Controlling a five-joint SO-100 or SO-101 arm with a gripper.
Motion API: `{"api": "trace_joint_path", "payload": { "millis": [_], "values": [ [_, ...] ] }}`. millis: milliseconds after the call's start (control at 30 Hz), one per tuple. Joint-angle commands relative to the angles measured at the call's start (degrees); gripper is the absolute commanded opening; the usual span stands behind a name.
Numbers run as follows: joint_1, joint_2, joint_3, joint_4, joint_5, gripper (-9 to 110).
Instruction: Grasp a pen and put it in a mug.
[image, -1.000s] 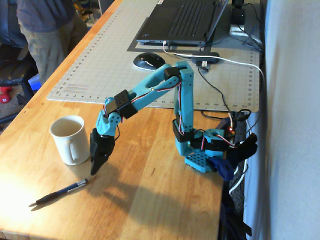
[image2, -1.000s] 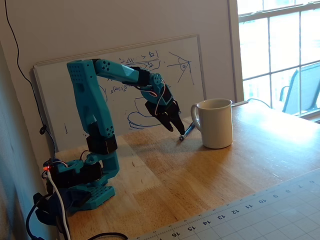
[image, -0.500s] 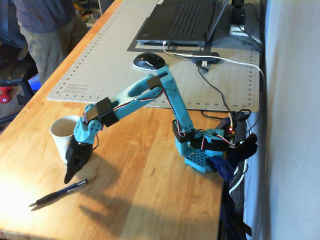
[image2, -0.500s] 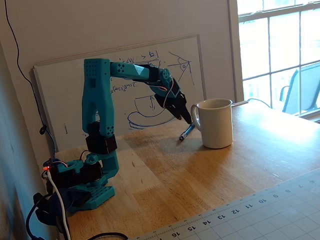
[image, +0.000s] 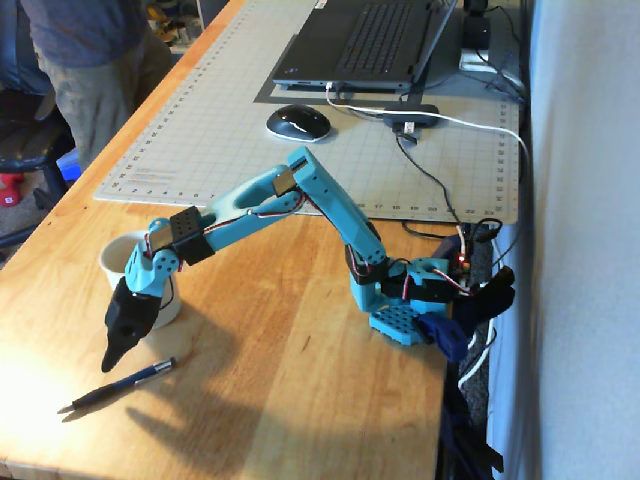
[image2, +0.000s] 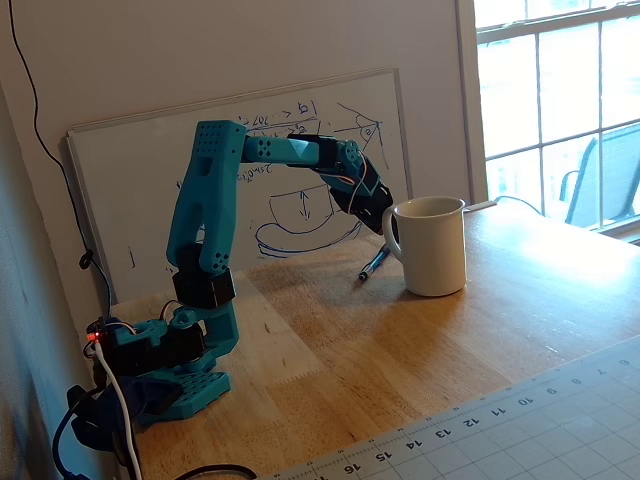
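One pen: slim, dark, silver clip end, flat on the wooden table, just in front of the one cream mug. Since the earlier frame the arm has stretched further out, so the gripper hangs above the pen's middle instead of its clip end. Fingers closed, empty.

We see a bench of smooth, satin wood; the mug looks glazed ceramic, softly glossy; the pen is dark with a shiny metallic end; the arm is matt teal plastic; the cutting mat looks matt.
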Motion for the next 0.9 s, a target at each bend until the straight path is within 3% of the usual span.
{"api": "trace_joint_path", "payload": {
  "millis": [0, 867],
  "values": [
    [0.8, 1.0, -4.2, -1.0, -0.3, 18],
    [-5.7, -2.7, -4.0, -0.3, 0.4, 18]
  ]
}}
